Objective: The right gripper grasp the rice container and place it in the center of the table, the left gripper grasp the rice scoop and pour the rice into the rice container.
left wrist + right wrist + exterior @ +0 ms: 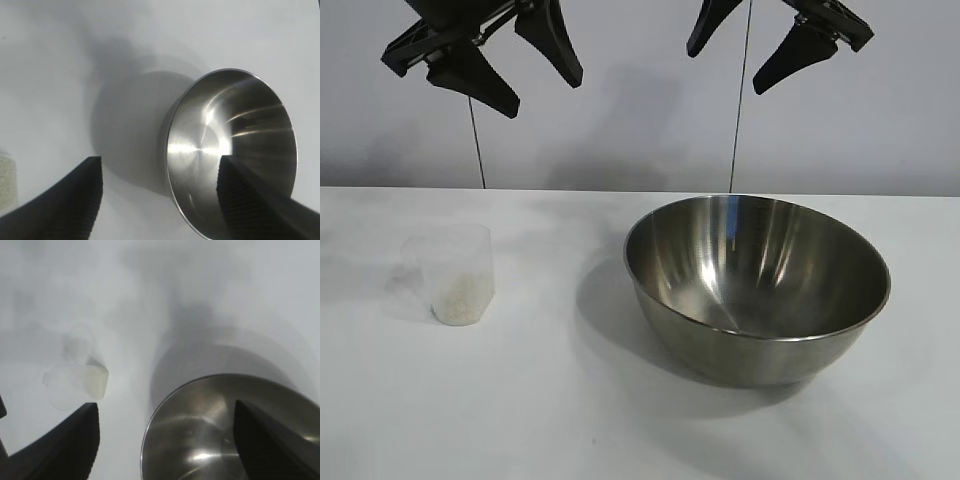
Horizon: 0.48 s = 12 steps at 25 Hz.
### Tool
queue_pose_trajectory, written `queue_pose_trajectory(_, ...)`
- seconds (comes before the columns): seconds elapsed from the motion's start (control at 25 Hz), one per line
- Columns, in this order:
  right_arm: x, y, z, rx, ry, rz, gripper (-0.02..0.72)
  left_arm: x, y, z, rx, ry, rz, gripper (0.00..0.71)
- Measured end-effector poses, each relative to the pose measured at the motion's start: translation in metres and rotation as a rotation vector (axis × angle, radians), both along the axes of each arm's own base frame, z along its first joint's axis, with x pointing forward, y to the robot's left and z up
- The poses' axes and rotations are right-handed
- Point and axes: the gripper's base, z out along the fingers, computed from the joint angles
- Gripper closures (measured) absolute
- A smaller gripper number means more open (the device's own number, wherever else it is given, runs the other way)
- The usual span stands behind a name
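Observation:
The rice container (757,285), a large shiny steel bowl, stands empty on the white table (550,400), right of centre. It also shows in the left wrist view (230,150) and the right wrist view (210,430). The rice scoop (449,272), a small translucent cup, stands upright at the left with white rice (460,297) in its bottom; it shows in the right wrist view (77,382) too. My left gripper (538,75) hangs open high above the table at the upper left. My right gripper (725,60) hangs open high above the bowl at the upper right. Both are empty.
A plain wall stands behind the table's far edge (570,188). Two thin seams run down it behind the grippers.

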Motion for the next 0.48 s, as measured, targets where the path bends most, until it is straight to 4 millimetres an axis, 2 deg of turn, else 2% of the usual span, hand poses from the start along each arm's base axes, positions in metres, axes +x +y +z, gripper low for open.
queue_pose_trajectory(0.48,-0.0043,0.0002,-0.0018,-0.007,0.046,0.022,0.188,0.0,0.0,0.0,0.0,0.0,0.0,0.233)
